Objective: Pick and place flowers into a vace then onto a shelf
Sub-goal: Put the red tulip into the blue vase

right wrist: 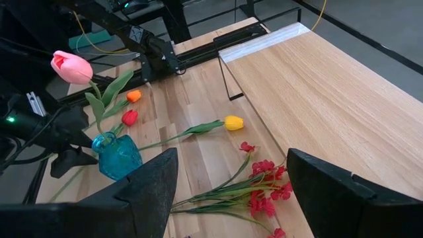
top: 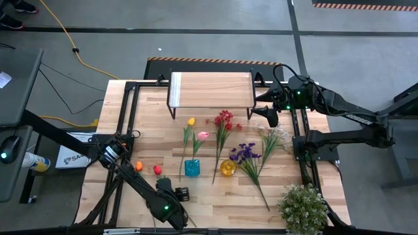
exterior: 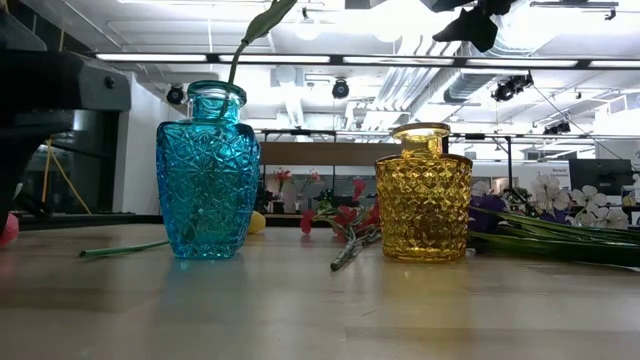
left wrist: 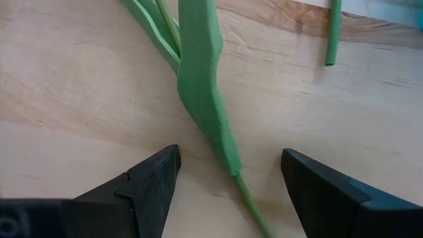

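While the left gripper (left wrist: pixel 228 192) sits low at the counter's (top: pixel 215 199) near edge, jaws spread either side of a tulip stem (left wrist: pixel 201 79) lying flat, the right gripper (right wrist: pixel 231 192) hangs over the shelf's (top: pixel 210 89) right end, jaws spread, empty. Two vases: blue vase (top: pixel 192 168) holding one pink tulip (top: pixel 203 136), yellow vase (top: pixel 228 168) empty. Loose on counter: three tulips, yellow (top: pixel 191 121), red (top: pixel 157 170), orange (top: pixel 138 166); three sprays, red (top: pixel 224 120), purple (top: pixel 244 153), white (top: pixel 274 137). One potted plant (top: pixel 302 207) at near right corner

1 tulip (right wrist: pixel 73 67) in left vase (top: pixel 192 168); right vase (top: pixel 228 168) beside; shelf (top: pixel 210 89) behind; sprays (top: pixel 223 124) between
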